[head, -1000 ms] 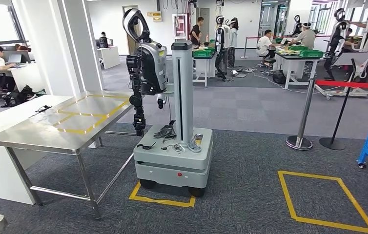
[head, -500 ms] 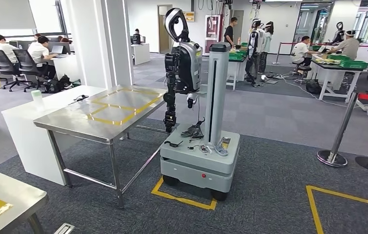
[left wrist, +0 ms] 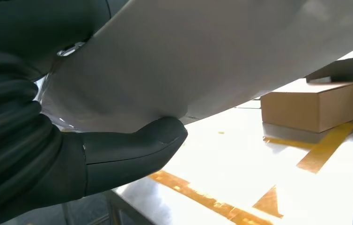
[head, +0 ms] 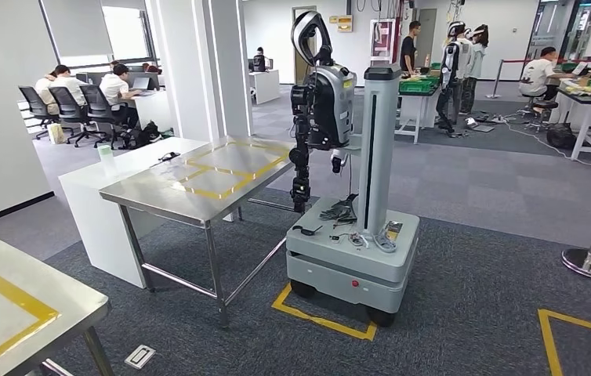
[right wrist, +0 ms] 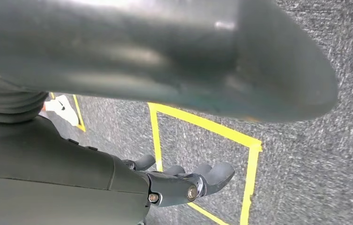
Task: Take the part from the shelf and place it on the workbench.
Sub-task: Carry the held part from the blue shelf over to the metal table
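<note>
Holding a pale sheet-like part (left wrist: 188, 56) against its thumb, my left hand (left wrist: 71, 150) hangs over the worktop (left wrist: 240, 168) near a cardboard box (left wrist: 310, 105); right hand (right wrist: 165, 180) seemingly half-curled, empty, above the carpet (right wrist: 305, 159).

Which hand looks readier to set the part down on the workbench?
Left, probably: the left hand grips the pale part above the taped workbench, while the right hand hangs empty over carpet.

Head view: bright, even indoor light; window (head: 124, 31) glare upper left; mild edge distortion. Left wrist view: tabletop (left wrist: 240, 159) blown out, foreground soft. Right wrist view: carpet (right wrist: 305, 154) motion-blurred.
</note>
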